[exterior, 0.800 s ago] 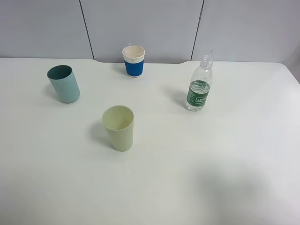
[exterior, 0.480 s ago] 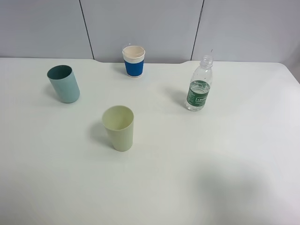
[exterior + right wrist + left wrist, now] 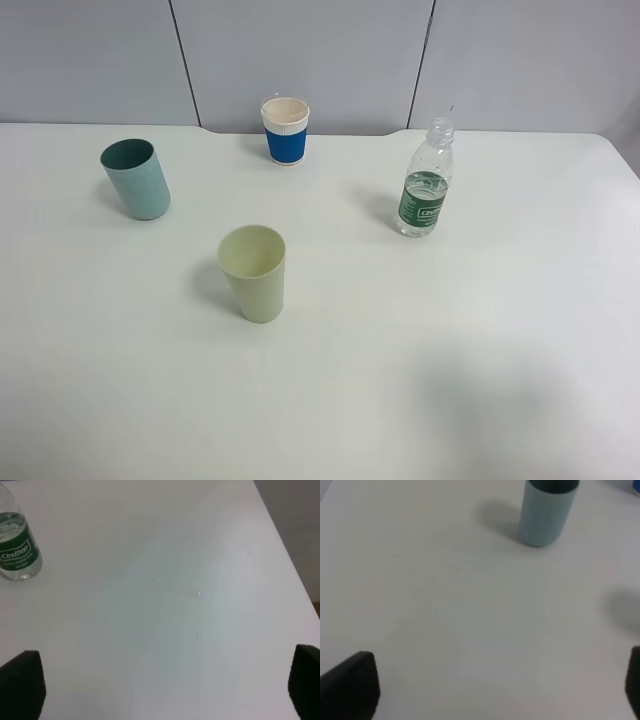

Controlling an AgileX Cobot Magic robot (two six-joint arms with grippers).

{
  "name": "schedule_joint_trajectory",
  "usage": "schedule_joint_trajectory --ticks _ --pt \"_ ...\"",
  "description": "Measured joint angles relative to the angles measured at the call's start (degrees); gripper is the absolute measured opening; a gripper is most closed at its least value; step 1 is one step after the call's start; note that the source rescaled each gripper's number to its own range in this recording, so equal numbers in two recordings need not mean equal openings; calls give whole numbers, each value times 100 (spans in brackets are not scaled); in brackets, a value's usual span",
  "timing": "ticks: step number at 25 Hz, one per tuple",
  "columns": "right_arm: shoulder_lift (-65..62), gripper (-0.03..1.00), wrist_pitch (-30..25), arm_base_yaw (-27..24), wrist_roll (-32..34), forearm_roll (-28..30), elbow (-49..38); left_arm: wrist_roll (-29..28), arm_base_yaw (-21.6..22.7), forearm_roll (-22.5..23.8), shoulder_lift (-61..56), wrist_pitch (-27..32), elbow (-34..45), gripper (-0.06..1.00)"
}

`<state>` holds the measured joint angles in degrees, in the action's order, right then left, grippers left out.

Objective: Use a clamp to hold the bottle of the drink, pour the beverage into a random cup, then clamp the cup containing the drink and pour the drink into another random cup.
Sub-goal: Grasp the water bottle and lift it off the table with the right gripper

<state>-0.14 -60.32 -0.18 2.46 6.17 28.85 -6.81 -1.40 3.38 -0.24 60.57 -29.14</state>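
One uncapped, part-filled bottle (image 3: 424,190) stands toward the desk's (image 3: 480,380) far right corner; judged light, thin-walled, slippery; grip at the label (image 3: 422,206); both arms' jaws spread, empty.

You can read only 1 word: "Cestbon", white on the green label (image 3: 19,550) of the bottle (image 3: 15,525), ahead of the jaws of the right gripper (image 3: 162,687).

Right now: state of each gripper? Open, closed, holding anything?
Left gripper: open, holding nothing; light teal plastic tumbler stands well clear of it.
Right gripper: open, holding nothing; small clear plastic bottle with a dark green label untouched.
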Motion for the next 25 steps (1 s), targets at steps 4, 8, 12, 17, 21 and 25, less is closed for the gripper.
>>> schedule_joint_trajectory --ticks 4,8,12,17,21,25 --pt "0 97 0 0 0 0 0 0 0 0 0 0 0 100" --pt "0 97 0 0 0 0 0 0 0 0 0 0 0 100" --pt "0 97 0 0 0 0 0 0 0 0 0 0 0 100" --pt "0 97 0 0 0 0 0 0 0 0 0 0 0 100" --pt "0 97 0 0 0 0 0 0 0 0 0 0 0 100" --pt "0 97 0 0 0 0 0 0 0 0 0 0 0 100"
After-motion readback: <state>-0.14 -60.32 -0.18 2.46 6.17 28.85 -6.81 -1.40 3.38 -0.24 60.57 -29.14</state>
